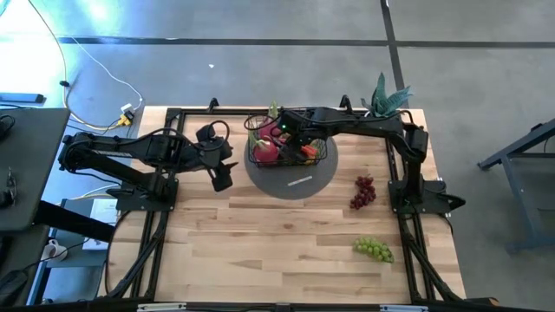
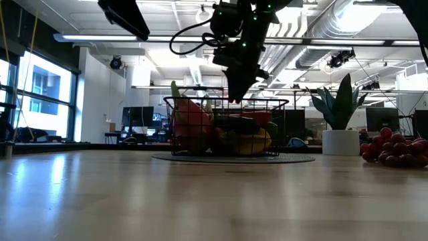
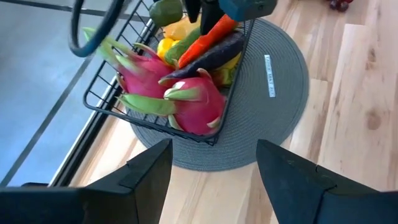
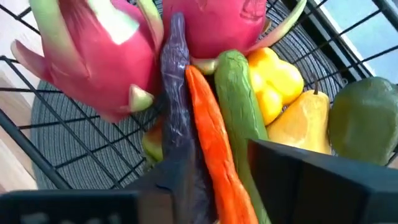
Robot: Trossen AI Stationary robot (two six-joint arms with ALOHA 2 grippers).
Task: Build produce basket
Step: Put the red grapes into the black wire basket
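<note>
- The basket [image 1: 323,157] stands on a round grey mat [image 1: 299,184] at the far middle of the table [image 1: 260,251].
- In the basket lie two dragon fruits [image 4: 81,56], an eggplant [image 4: 177,118], a carrot [image 4: 211,143], a cucumber [image 4: 239,112], a yellow pepper [image 4: 273,87], a yellow pear [image 4: 305,124] and a green fruit [image 4: 367,121].
- The eggplant, the carrot and the cucumber lie side by side and touch each other; the dragon fruits lie beyond their far ends.
- The right gripper [image 1: 291,132] hangs over the basket, just above the carrot. Its fingers [image 4: 311,180] stand a little apart, with the carrot and the cucumber between them; I cannot tell whether they grip anything.
- The left gripper [image 1: 222,176] hovers above the table just beside the mat, on its left side. Its fingers [image 3: 149,174] are partly open and hold nothing.
- Red grapes [image 1: 362,191] lie on the table right of the mat, and green grapes [image 1: 374,250] lie nearer the front, well apart from the basket.
- A plant [image 1: 388,95] stands at the far right corner.
</note>
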